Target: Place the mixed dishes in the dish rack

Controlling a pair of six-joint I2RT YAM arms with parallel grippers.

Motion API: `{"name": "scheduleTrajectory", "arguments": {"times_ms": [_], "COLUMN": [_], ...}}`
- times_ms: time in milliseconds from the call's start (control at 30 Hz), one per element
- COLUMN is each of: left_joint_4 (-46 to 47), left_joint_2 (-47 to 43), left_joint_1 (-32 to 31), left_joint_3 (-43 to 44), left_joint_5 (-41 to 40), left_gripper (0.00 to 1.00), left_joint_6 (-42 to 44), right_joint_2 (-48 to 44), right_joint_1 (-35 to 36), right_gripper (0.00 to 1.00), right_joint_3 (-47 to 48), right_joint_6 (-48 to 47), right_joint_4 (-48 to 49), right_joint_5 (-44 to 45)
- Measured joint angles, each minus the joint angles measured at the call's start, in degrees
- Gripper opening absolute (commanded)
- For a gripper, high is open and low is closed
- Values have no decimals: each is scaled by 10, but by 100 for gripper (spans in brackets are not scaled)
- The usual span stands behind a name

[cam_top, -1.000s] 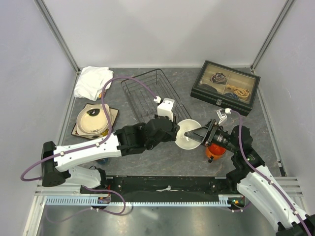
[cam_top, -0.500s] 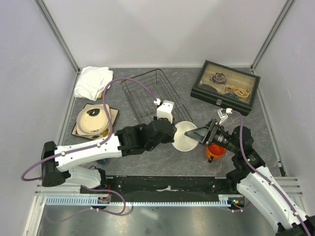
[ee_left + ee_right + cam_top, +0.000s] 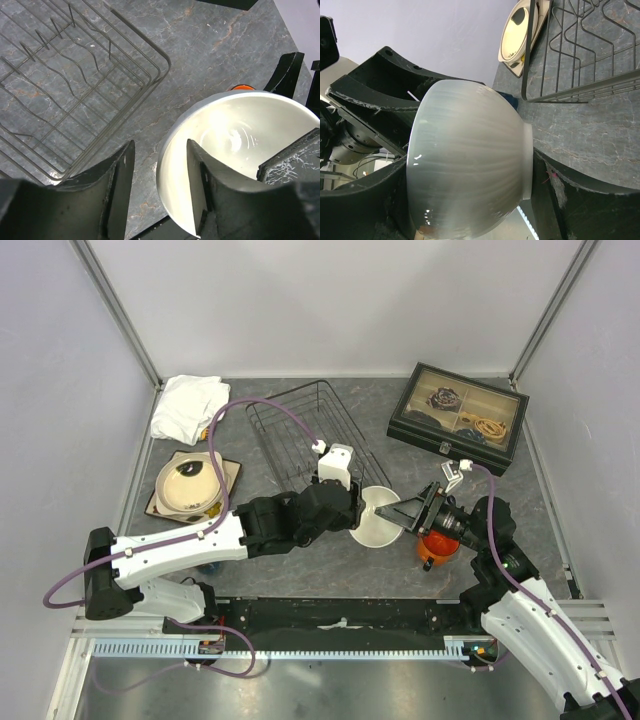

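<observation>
Dish rack (image 3: 300, 435): black wire basket, on the table (image 3: 330, 575) just beyond the fingertips of the left gripper (image 3: 160, 145). White bowl (image 3: 235, 135): tilted, clamped mouth-to-foot by the right gripper (image 3: 398, 517); its rim also stands between the left gripper's parted fingers, the outer one clear of it. Orange mug (image 3: 436, 548): beneath the right gripper, behind its fingertips.

We see a white bowl (image 3: 378, 517), glossy inside; an orange mug (image 3: 436, 552); a cream round plate (image 3: 186, 486) rimmed in brown; beneath it a tan square plate (image 3: 230, 476) with small yellow marks; a black wire dish rack (image 3: 300, 425); a white cloth (image 3: 188, 405); a black box (image 3: 457, 418); a grey tabletop (image 3: 340, 570) veined in pale rust.
</observation>
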Motion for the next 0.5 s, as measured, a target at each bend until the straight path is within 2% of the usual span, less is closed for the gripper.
{"name": "scheduleTrajectory", "arguments": {"times_ms": [500], "left_joint_4": [-2], "left_joint_2": [-29], "left_joint_1": [0], "left_joint_3": [0], "left_joint_5": [-5], "left_gripper": [59], "left_joint_6": [0], "right_joint_2": [-6], "right_joint_1": [0], "right_gripper": [42], "right_joint_3": [-4], "right_joint_6": [0], "right_joint_4": [-3], "right_joint_5": [3]}}
